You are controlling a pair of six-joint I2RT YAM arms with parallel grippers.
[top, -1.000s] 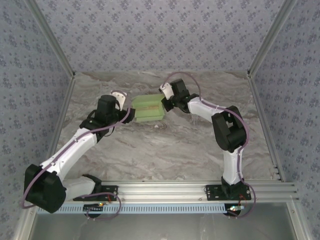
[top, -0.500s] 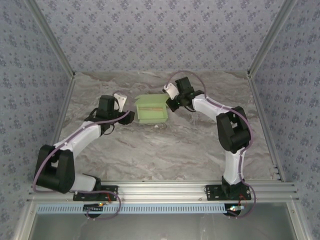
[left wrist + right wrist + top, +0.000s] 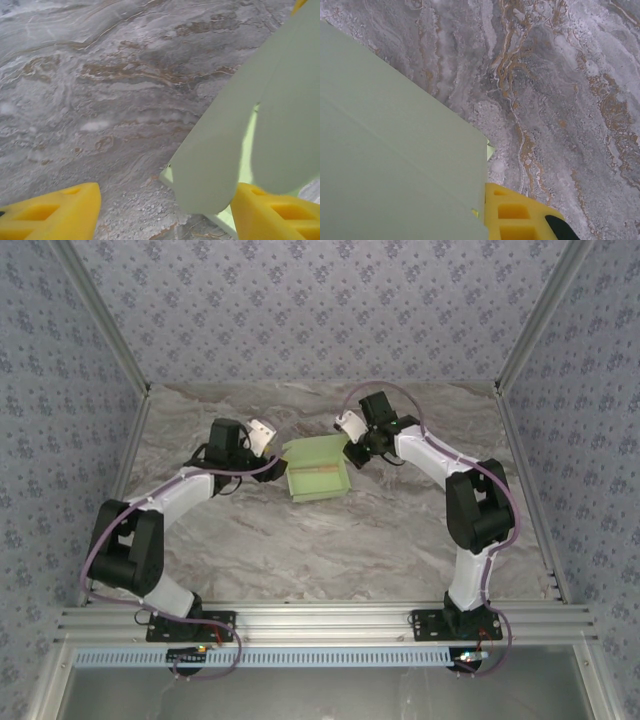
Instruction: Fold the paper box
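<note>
Top camera looks down from the near side; both close wrist cameras share the paper box

Wallpapered, aluminium-framed lab enclosure

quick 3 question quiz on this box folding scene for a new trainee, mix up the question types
1. True or false: the paper box lies as a flat sheet on the table.
2. Which gripper has its jaws wide apart? A) left gripper B) right gripper C) both
3. Fill in: in the top view the paper box sits ___ the two grippers.

Key
1. False: its walls stand up, like an open tray.
2. A: the right gripper is shut on a wall of the paper box.
3. between
</note>
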